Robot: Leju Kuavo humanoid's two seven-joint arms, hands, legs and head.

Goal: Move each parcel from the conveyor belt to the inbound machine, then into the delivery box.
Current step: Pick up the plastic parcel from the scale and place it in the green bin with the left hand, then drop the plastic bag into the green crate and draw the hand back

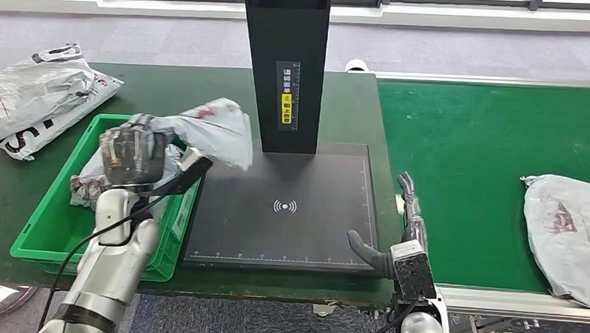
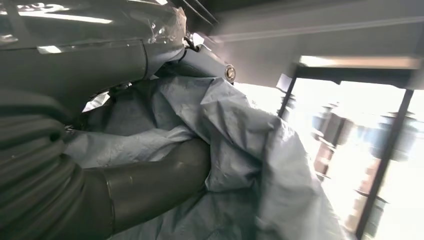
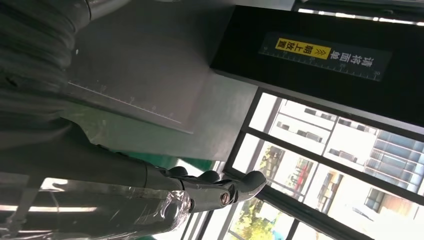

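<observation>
Presently: left hand [image 1: 132,153] gripping grey parcel [image 1: 217,129], held over the green delivery box [image 1: 53,223] edge beside the inbound machine [image 1: 282,211]; fingers mostly hidden by bag. Right hand [image 1: 398,231] empty, fingers extended, at machine's edge. Second parcel [image 1: 567,231] on conveyor belt [image 1: 465,159], partly cut off.

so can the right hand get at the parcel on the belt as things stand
Probably yes. The right hand is open and holds nothing, at the scanner plate's edge beside the green belt. The grey parcel lies alone on the belt, with bare belt between them, though it may be a stretch.
</observation>
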